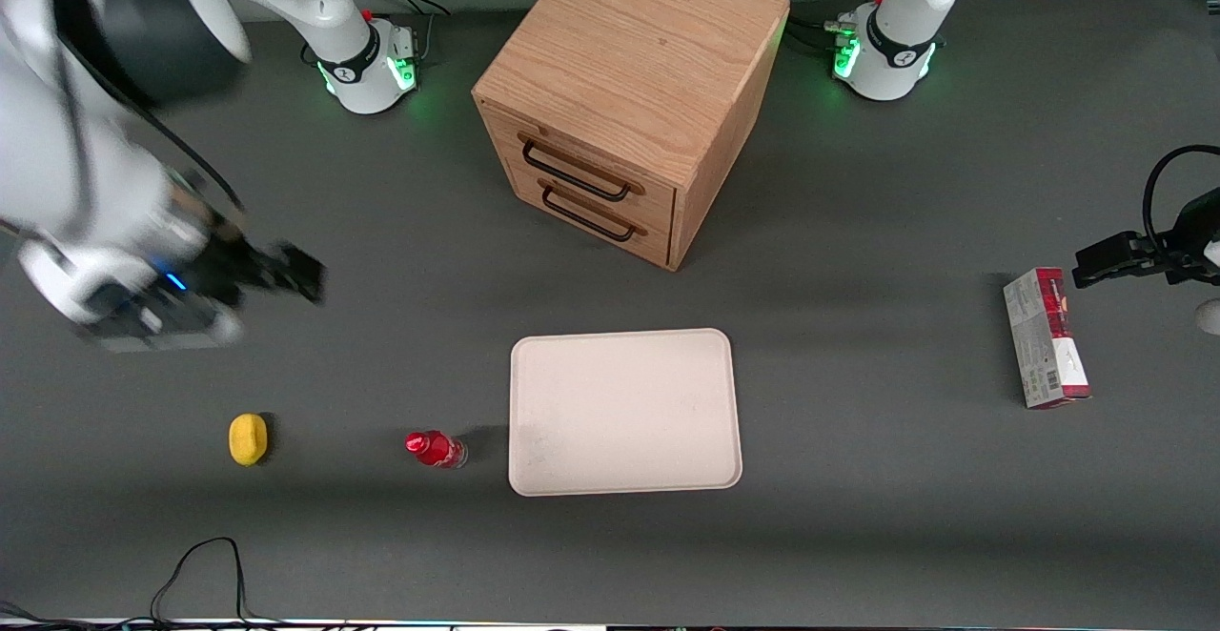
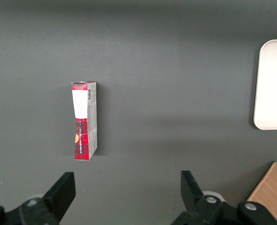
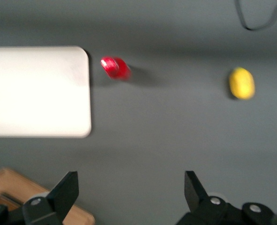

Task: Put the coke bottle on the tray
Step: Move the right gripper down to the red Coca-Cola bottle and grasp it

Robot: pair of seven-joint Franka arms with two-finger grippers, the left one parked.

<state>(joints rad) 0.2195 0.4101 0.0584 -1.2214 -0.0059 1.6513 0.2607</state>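
Note:
The coke bottle [image 1: 436,449], small, with a red cap and red label, lies on its side on the grey table close beside the tray's edge; it also shows in the right wrist view [image 3: 115,68]. The cream tray [image 1: 624,412] lies flat in front of the wooden cabinet, nearer the front camera, and shows in the right wrist view [image 3: 37,91]. My right gripper [image 1: 286,274] hangs high above the table toward the working arm's end, farther from the front camera than the bottle. It is open and empty, its fingers [image 3: 68,187] wide apart.
A yellow lemon-like lump [image 1: 249,439] lies beside the bottle, toward the working arm's end. A wooden drawer cabinet [image 1: 629,97] stands mid-table. A red-and-grey carton [image 1: 1046,337] lies toward the parked arm's end. A black cable [image 1: 205,564] loops near the table's front edge.

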